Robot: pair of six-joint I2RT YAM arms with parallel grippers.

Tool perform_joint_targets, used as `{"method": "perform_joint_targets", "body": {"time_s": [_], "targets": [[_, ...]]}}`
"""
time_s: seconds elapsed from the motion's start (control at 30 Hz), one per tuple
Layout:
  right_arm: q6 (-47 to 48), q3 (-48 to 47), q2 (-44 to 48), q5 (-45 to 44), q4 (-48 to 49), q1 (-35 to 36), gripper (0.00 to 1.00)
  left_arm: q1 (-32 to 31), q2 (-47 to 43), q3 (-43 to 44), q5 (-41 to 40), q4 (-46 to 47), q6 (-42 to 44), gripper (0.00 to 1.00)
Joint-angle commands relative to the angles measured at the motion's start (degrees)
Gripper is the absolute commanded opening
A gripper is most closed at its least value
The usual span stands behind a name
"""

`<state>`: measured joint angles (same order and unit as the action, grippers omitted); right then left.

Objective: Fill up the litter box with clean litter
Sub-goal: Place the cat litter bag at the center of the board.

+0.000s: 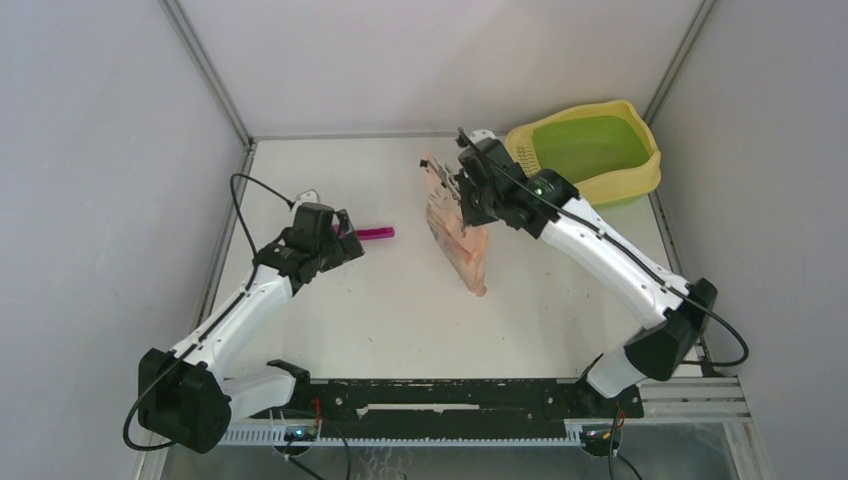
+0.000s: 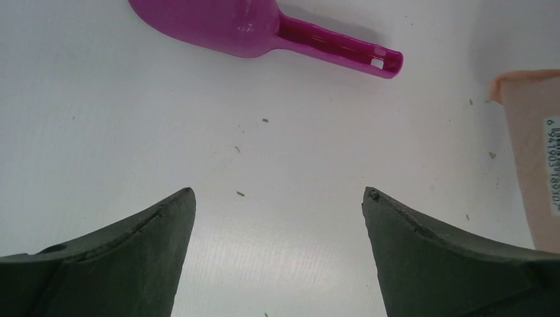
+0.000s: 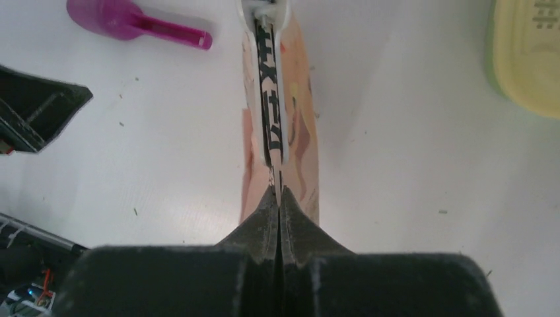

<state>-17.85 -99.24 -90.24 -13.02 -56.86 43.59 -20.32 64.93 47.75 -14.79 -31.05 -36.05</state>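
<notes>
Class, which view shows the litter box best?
Top external: nearly the whole litter box shows, green basin and yellow rim. The right wrist catches only a corner of its rim; the left wrist shows none.

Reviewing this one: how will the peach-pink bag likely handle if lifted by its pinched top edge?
The bag looks like thin printed film, so it will probably sag and swing below the right gripper. Only a narrow strip of its top edge is pinched, so it may slip if full.
</notes>
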Motion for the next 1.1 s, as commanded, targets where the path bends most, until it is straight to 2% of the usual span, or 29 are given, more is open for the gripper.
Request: {"method": "perform_joint_targets", "body": {"time_s": [0.0,0.07,0.17,0.3,0.53,0.63,0.7,1.07], "targets": [[-6.8,17.7,10.8,-2.4,13.5,1.1,0.0,0.3,-2.6,-0.5,-0.9,0.3,-0.1,1.0],[-11.0,30.7,14.0,-0.7,22.1,1.8,0.0,0.3,-2.7,-0.5,-0.9,0.3,-0.1,1.0],[-14.0,38.6,12.8,-3.0,24.1,3.9,0.0,0.4,-2.4,-0.4,-0.7,0.4,0.1,1.0],[-13.3,39.7,12.8,-3.9,25.4,6.8,0.0,0.4,-1.9,-0.3,0.0,0.7,0.0,1.0],[-10.9,38.0,13.6,-0.8,25.0,5.3,0.0,0.4,-1.7,-0.5,0.3,1.0,-0.2,1.0],[-9.5,37.3,14.6,-0.5,25.2,5.5,0.26,0.4,-1.8,-0.8,0.5,1.1,-0.3,1.0],[-8.5,36.7,15.0,-0.5,25.2,5.1,0.37,0.4,-1.8,-0.9,0.5,1.2,-0.3,1.0],[-2.1,30.8,13.7,2.3,25.3,0.5,0.59,0.4,-2.2,-1.3,0.2,1.2,-0.3,1.0]]}}
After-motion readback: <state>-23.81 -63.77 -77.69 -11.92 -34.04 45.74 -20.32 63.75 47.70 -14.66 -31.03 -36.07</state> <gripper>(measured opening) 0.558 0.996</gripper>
